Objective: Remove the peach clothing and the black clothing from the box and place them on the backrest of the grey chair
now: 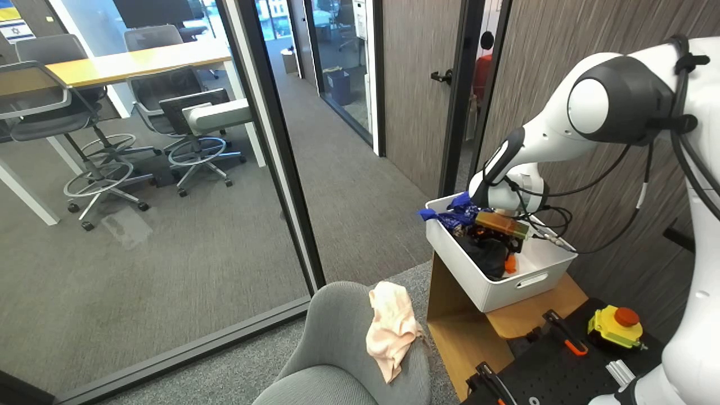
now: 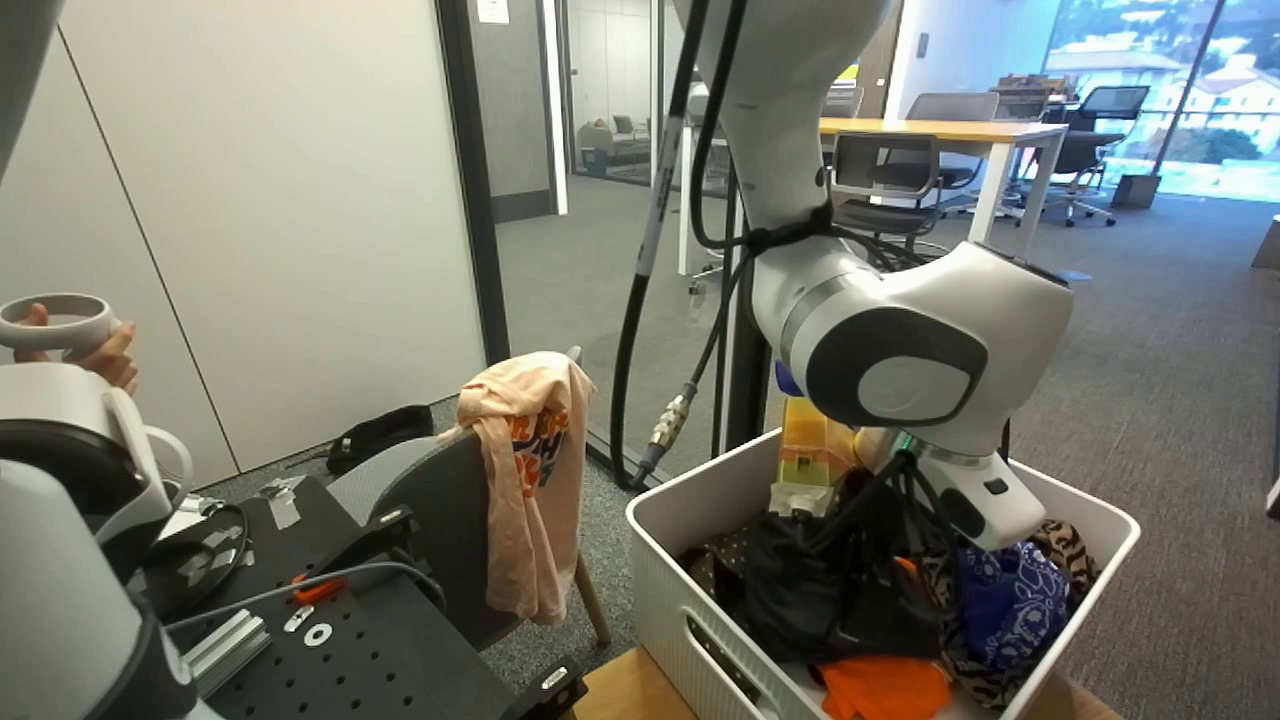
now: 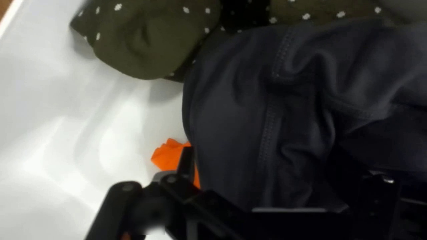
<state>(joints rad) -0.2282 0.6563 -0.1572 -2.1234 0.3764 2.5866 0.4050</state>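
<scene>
In an exterior view the camera looks down past the arm (image 1: pixel 554 126), across the grey chair (image 1: pixel 337 337) from its seat side, facing a glass partition (image 1: pixel 284 146). In an exterior view the camera looks down into the box (image 2: pixel 660 580) from nearer, seeing the chair from behind. Both exterior views share box, chair and arm. The wrist view looks from close up onto black clothing (image 3: pixel 240 133) in the box, fingers (image 3: pixel 186 163) along the lower edge.

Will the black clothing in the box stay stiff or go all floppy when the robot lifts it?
The black clothing will probably flop, since it lies in loose folds. It might tug the dotted olive cloth, as they seem to touch.
</scene>
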